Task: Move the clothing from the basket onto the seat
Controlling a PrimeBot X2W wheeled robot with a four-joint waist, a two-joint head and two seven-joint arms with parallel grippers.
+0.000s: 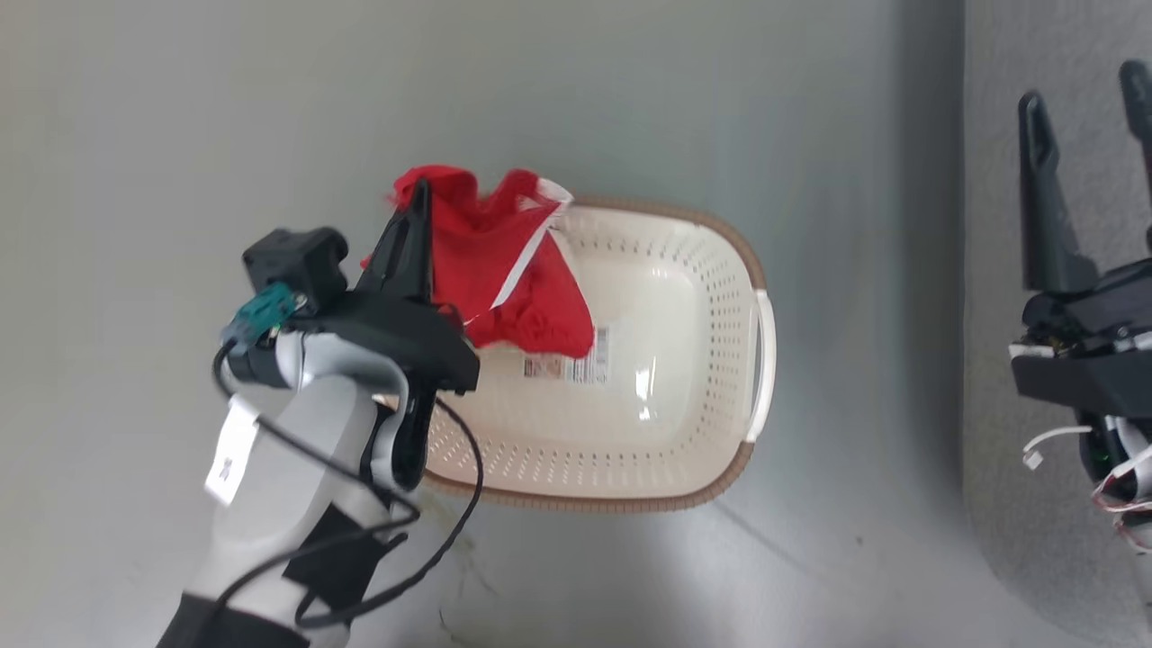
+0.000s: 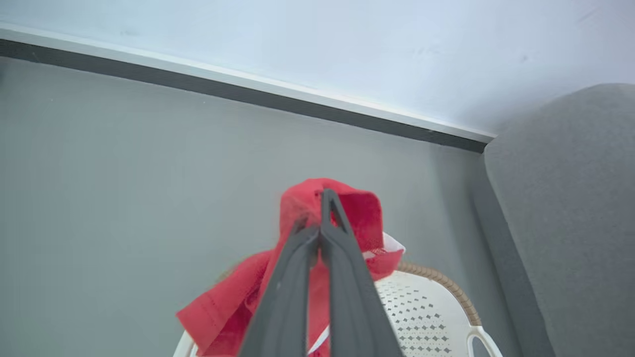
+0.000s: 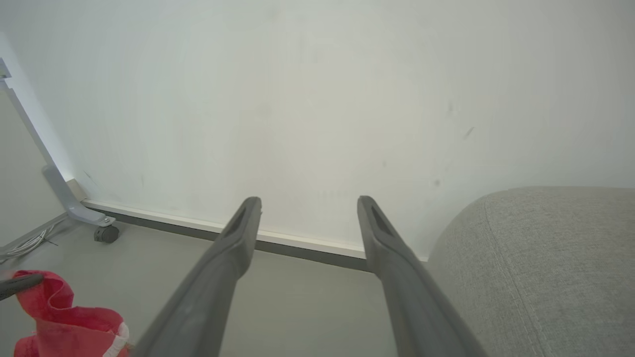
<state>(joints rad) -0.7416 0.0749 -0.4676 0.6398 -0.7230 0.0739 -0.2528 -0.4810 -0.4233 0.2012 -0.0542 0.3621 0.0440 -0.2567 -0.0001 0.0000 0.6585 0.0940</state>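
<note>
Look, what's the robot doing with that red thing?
It's moving laundry. The robot's left fingers are pinched shut on a red garment with white trim, holding it up over the cream laundry basket. The right fingers are spread open with nothing in them, hovering above the grey sofa seat, where the garment is meant to go.

My head camera looks steeply down on the basket (image 1: 684,270) from close above, with the floor (image 1: 225,117) all around it. My left wrist camera rides over the basket's left end, sighting along the left claw (image 2: 323,206) toward the skirting (image 2: 248,91) and wall (image 2: 347,39) beyond. My right wrist camera hangs right of the basket beside the seat (image 3: 545,258), facing that same wall. All three views share the clothing (image 1: 486,261).
</note>
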